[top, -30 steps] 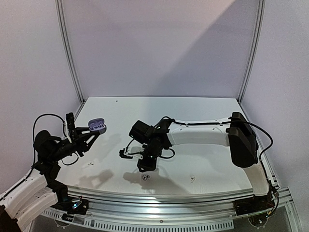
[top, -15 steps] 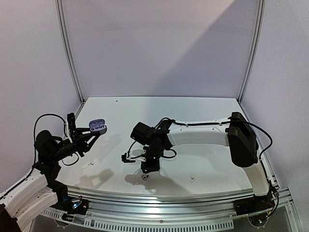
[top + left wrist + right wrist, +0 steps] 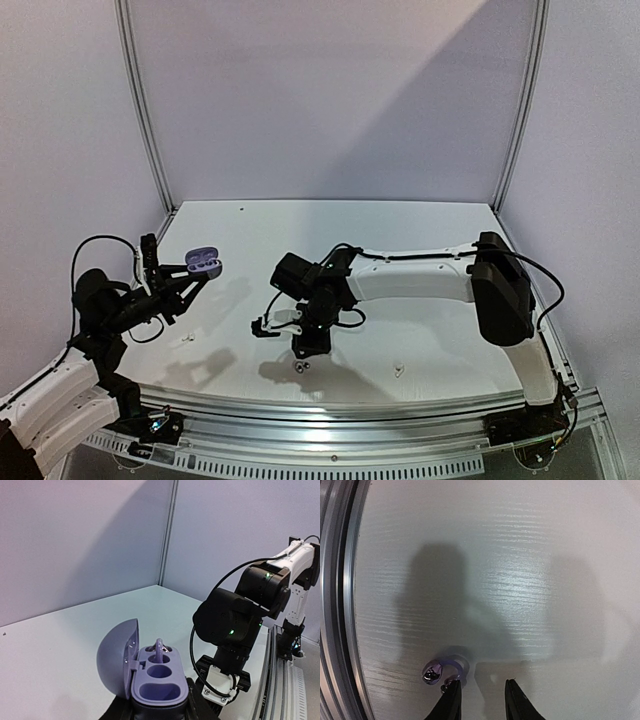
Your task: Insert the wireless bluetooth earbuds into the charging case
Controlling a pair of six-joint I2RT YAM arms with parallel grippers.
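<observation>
My left gripper (image 3: pixel 188 278) is shut on a lilac charging case (image 3: pixel 203 262), held above the table's left side with its lid open. In the left wrist view the case (image 3: pixel 159 680) shows one hooked lilac earbud (image 3: pixel 161 652) standing in its far socket; the near sockets are empty, and the left gripper (image 3: pixel 160 714) clamps its dark base. A second earbud (image 3: pixel 444 669), glossy purple with a loop hook, lies on the table. My right gripper (image 3: pixel 482 700) hovers low over it, open, its left fingertip (image 3: pixel 451 697) at the hook's end, with nothing between the fingers. The top view shows this earbud (image 3: pixel 302 366) just under the right gripper (image 3: pixel 308 346).
The white table (image 3: pixel 420 240) ends in a metal rail (image 3: pixel 350 410) at the near edge, close to the earbud. A small pale item (image 3: pixel 398 370) lies to the right and another (image 3: pixel 184 340) under the left arm. Lilac walls enclose the back and sides.
My right gripper shifted slightly right and settled lower over the earbud on the table, then held still. The left gripper and case stayed put.
</observation>
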